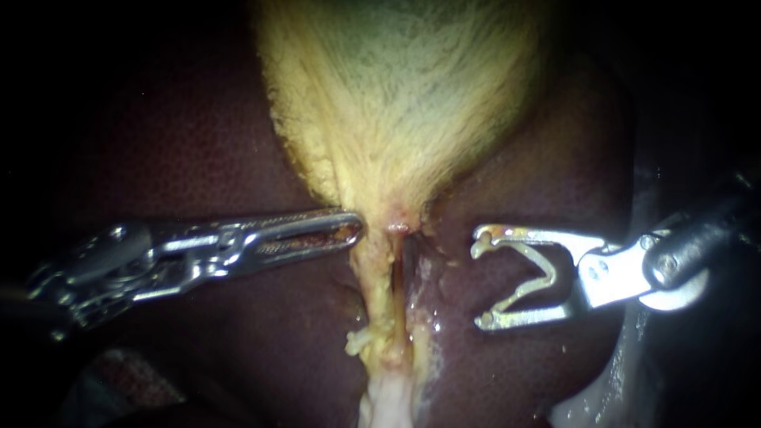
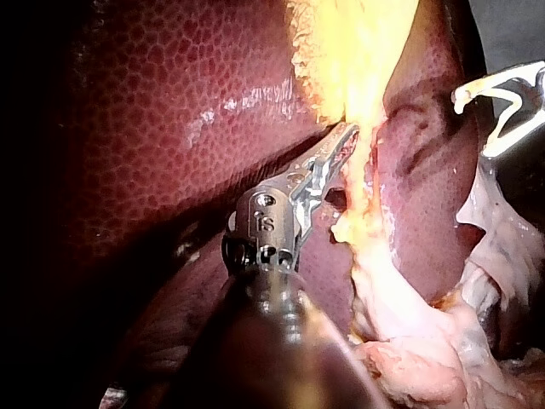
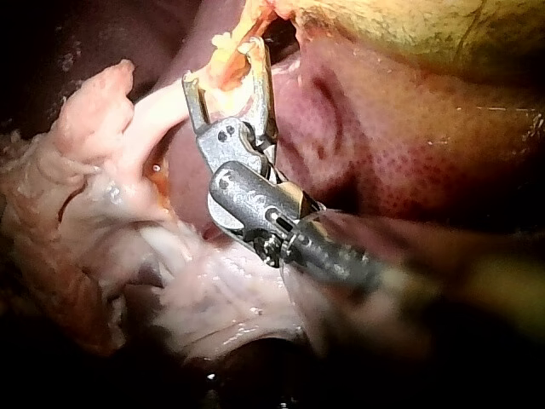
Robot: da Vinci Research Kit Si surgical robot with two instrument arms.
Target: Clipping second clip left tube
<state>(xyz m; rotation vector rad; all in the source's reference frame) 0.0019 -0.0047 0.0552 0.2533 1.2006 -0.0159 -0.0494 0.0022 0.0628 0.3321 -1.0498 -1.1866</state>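
Left instrument point(image 1: 355, 227), jaws clamping the neck of the yellow gallbladder point(image 1: 396, 95), tensions the yellowish left tube point(image 1: 379, 293) (likely) for the right instrument point(image 1: 481, 279), jaws cradling an open pale clip point(image 1: 545, 276).

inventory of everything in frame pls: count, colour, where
gallbladder: 1, yellow, top centre, narrowing downward
liver: 1, dark maroon, around the gallbladder
tube: 1 clear, yellow, runs down from the gallbladder's neck
pale tissue: 1 mass, white, at the tube's lower end
clip: 1, cream, open, held in the right instrument's jaws
left instrument: 1, silver, tip at the gallbladder's neck
right instrument: 1, silver, jaws wide apart, right of the tube, clear of it
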